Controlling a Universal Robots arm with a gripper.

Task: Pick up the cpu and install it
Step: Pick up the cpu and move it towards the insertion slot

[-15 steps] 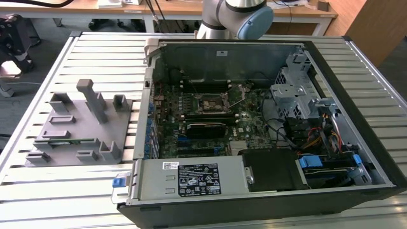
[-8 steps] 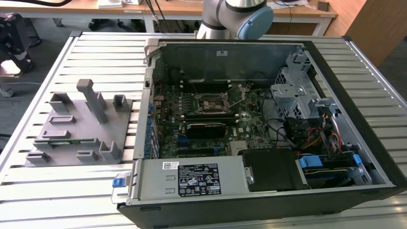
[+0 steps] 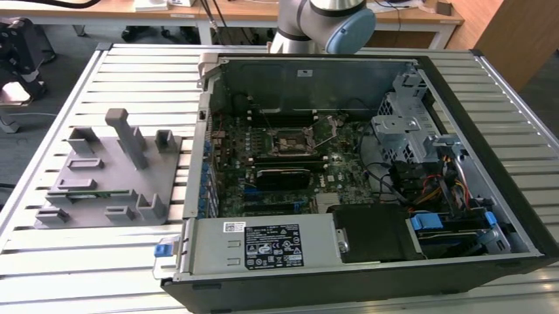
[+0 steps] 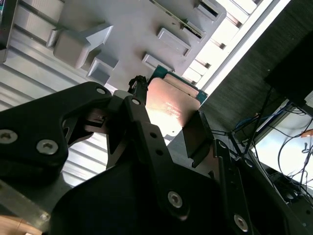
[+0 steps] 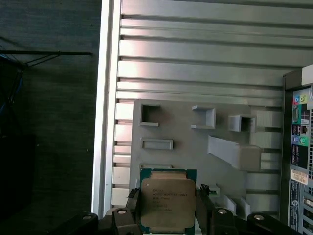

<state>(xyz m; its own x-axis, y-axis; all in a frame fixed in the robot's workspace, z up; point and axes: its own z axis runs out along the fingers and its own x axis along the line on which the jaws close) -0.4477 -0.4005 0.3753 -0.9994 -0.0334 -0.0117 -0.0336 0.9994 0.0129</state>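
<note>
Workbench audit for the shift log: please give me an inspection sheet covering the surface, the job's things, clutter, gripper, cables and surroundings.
Surface: slatted metal table carrying a grey parts holder and an open computer case.
Job's things: cpu held over the parts holder, metal top facing the first wrist view; socket on the board inside the case.
Clutter: nothing seen.
Gripper: gripper shut on the cpu, with fingers against two opposite edges.
Cables: coloured wires bundled inside the case, by the drive bays.
Surroundings: wooden desk behind the table; arm at the table's far edge.
</note>
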